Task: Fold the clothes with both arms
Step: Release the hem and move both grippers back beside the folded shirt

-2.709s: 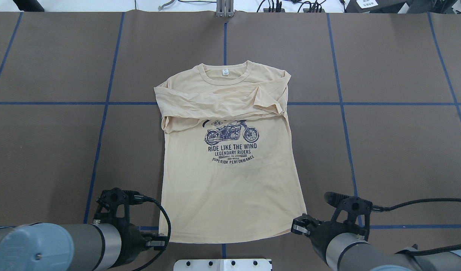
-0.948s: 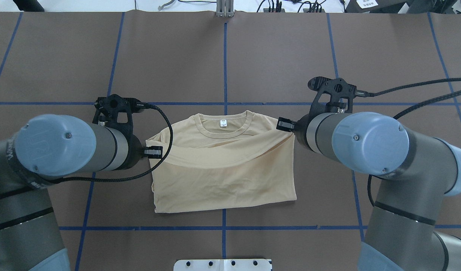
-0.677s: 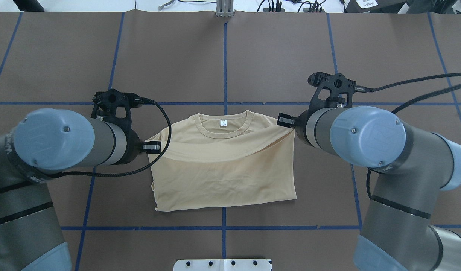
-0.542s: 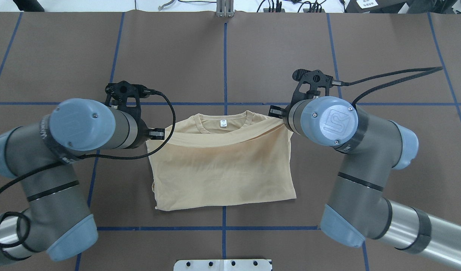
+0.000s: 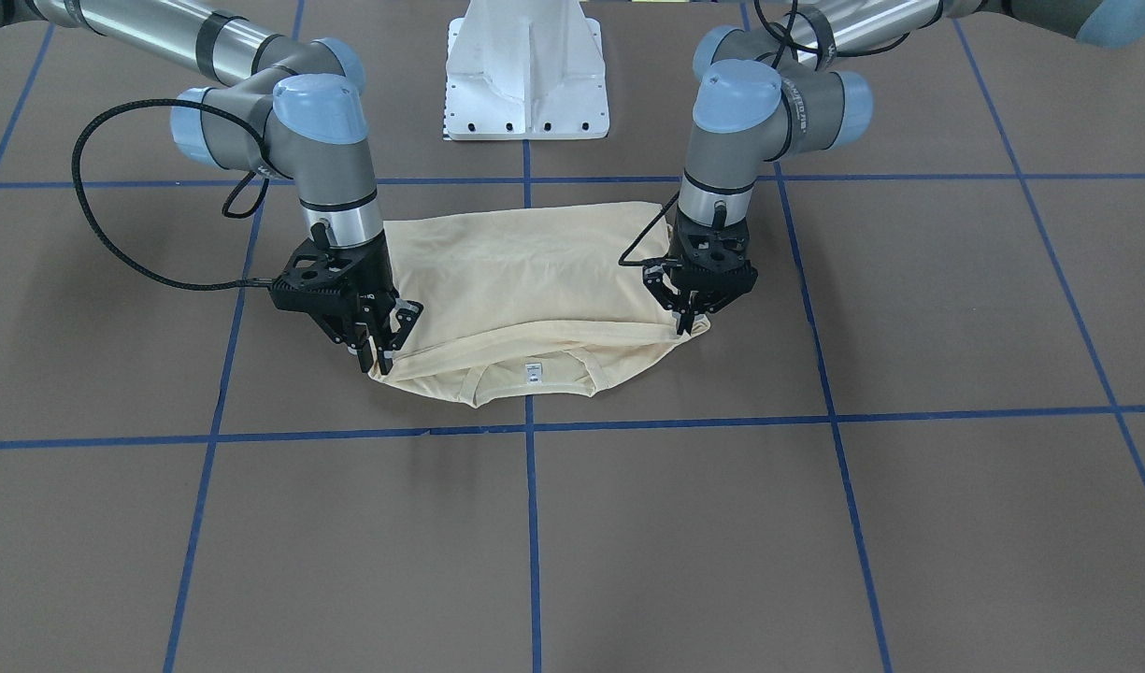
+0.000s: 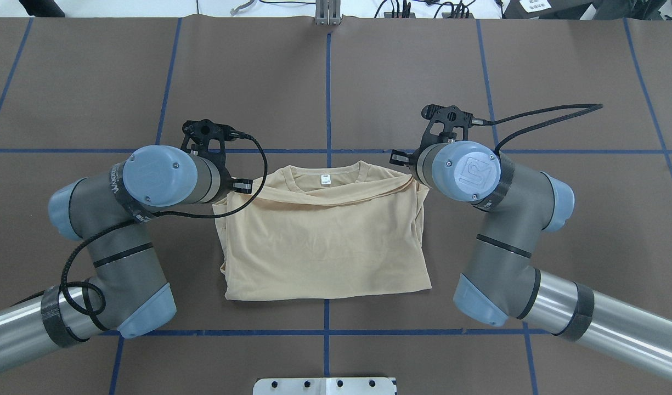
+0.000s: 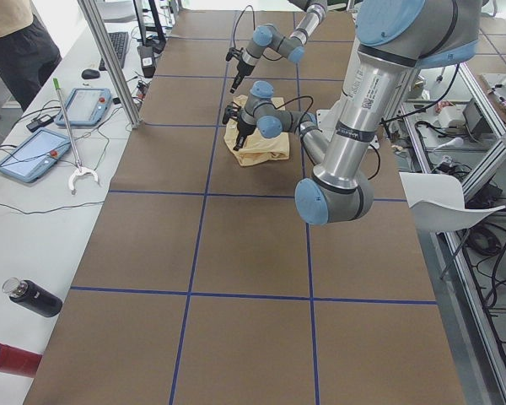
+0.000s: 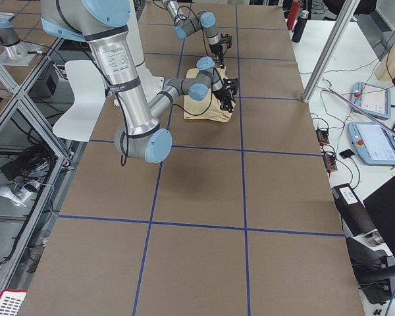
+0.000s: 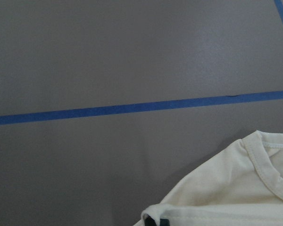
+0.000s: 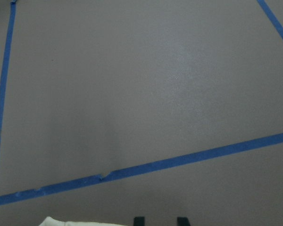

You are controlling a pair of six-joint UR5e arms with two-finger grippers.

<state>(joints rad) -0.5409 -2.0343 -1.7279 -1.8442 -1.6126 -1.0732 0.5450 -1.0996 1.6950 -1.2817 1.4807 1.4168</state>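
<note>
The cream-yellow shirt (image 6: 325, 247) lies folded in half, with its hem brought up to just below the collar and white neck label (image 6: 326, 179). The print is hidden inside the fold. My left gripper (image 5: 689, 322) points down at the shirt's shoulder corner and is shut on the hem; cloth wraps its tips in the left wrist view (image 9: 155, 220). My right gripper (image 5: 378, 355) stands at the other shoulder corner. In the right wrist view its fingertips (image 10: 139, 220) stand apart with bare table between them, and the shirt edge (image 10: 61, 221) lies to one side.
The brown table (image 6: 478, 71) carries a grid of blue tape lines (image 6: 327, 109). The white pedestal base (image 5: 525, 65) stands at the robot's edge. A side bench with tablets (image 7: 34, 152) and bottles (image 7: 29, 297) runs along the far side.
Both grippers have carried the hem from the near edge up to the collar, folding the shirt in half and hiding the print. The arms then dropped low at the shoulders.
</note>
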